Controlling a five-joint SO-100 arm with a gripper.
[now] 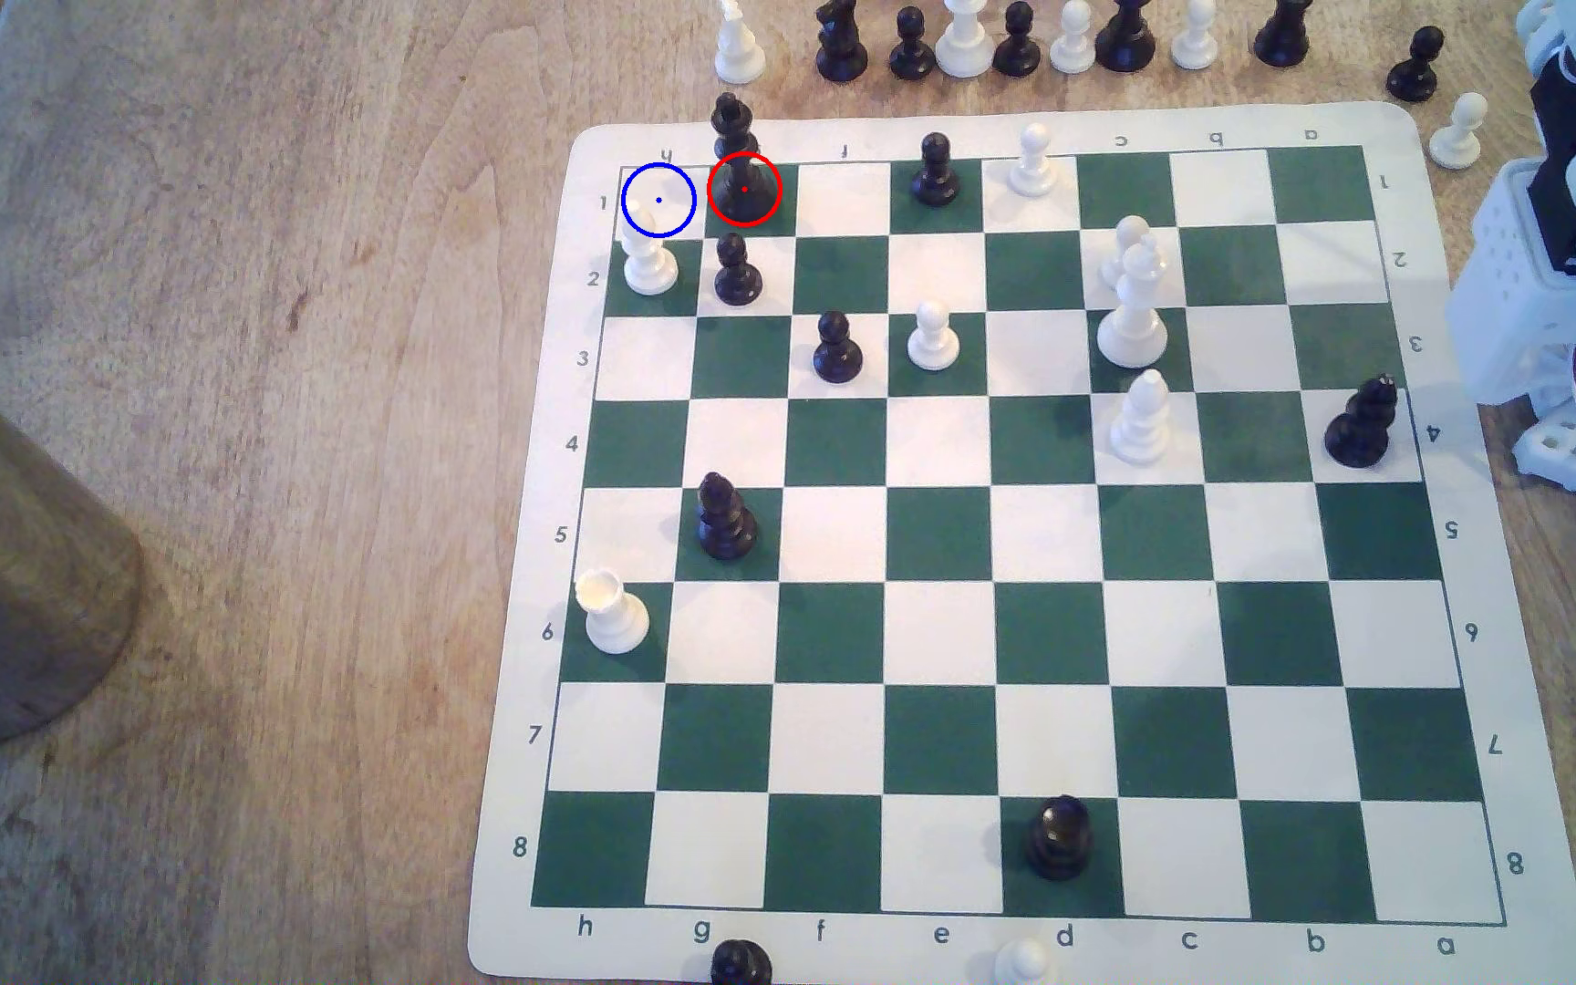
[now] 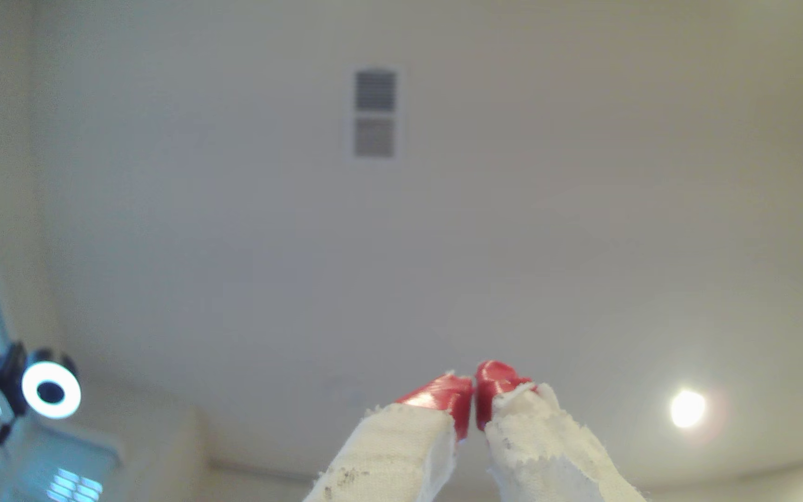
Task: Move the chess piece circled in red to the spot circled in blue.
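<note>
Gripper (image 2: pixel 474 398) tips together, empty, aimed at ceiling. Black piece (image 1: pixel 739 156) stands untouched at far-left corner; blue-circled square (image 1: pixel 659 200) adjoins leftward. Approach pending.

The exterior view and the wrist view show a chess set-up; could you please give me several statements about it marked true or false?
1. The tall slender black chess piece stands on the red-circled dark green square. True.
2. The blue-circled cream-white square holds a white pawn. False: it is bare; a white piece stands on the square next to it.
3. The red-tipped gripper is shut and holds nothing. True.
4. The gripper points down at the green-and-cream chessboard. False: it points at a ceiling.
</note>
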